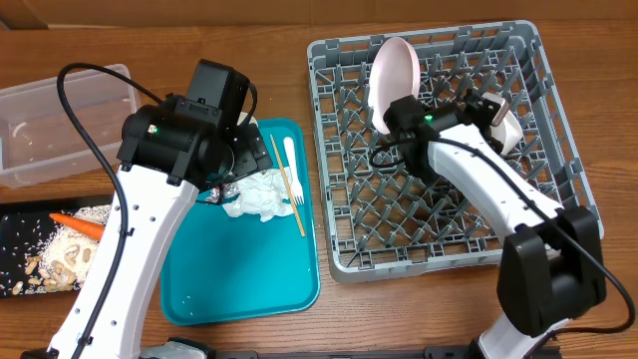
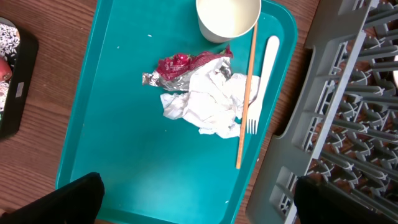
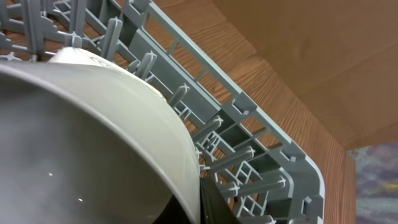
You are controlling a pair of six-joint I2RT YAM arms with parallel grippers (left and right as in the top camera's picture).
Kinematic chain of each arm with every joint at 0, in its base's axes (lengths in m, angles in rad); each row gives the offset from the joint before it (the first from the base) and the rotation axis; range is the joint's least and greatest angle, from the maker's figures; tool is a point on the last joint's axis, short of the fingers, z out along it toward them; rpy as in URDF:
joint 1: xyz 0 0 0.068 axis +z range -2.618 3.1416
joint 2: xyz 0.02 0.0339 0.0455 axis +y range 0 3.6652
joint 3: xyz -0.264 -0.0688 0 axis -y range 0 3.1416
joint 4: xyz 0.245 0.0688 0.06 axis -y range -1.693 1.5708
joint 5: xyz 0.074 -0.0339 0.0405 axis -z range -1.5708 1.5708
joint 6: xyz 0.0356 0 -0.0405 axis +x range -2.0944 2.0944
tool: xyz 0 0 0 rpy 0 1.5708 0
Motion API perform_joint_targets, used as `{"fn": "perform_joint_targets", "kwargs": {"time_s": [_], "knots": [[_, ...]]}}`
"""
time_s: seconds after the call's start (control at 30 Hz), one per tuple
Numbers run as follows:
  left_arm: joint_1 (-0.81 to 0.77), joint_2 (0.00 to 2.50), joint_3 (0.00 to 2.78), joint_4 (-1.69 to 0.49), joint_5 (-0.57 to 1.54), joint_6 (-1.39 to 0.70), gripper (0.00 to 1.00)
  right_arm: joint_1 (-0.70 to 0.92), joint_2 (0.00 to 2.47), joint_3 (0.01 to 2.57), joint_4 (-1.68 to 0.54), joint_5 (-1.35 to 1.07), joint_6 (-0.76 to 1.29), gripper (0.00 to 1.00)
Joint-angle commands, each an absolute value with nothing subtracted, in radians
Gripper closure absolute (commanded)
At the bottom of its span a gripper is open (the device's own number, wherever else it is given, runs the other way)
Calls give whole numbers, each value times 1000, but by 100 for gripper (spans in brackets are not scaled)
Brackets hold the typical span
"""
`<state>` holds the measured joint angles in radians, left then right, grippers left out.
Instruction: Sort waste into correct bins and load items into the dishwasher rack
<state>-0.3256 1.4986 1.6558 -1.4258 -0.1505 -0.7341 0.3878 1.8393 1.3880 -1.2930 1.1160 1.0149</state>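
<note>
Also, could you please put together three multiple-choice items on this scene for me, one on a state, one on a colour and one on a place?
1. The left gripper above the teal tray is: A shut tight; B wide open; C out of view.
2. The plate standing in the rack is: A black; B blue; C pale pink.
3. The carrot lies: A on the black tray; B in the rack; C on the teal tray.
Answers: 1 B, its fingers stand far apart at the wrist view's lower corners. 2 C, it shows pink against the grey lattice. 3 A, it lies there with the scraps.
</note>
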Motion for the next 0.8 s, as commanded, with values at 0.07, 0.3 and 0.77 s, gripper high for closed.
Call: {"fn": "perform_joint_targets", "kwargs": {"time_s": [0.07, 0.3, 0.77], "knots": [[-319, 1505, 1657, -1428, -157, -749, 0, 439, 1880, 1375, -1288, 1105, 1026, 96], [-319, 1505, 1657, -1416, -156, -749, 0, 471, 1880, 1383, -1311, 1007, 1018, 76], [-319, 1505, 1657, -1414, -157, -748, 0, 471, 1880, 1789, -1627, 787, 1021, 53]]}}
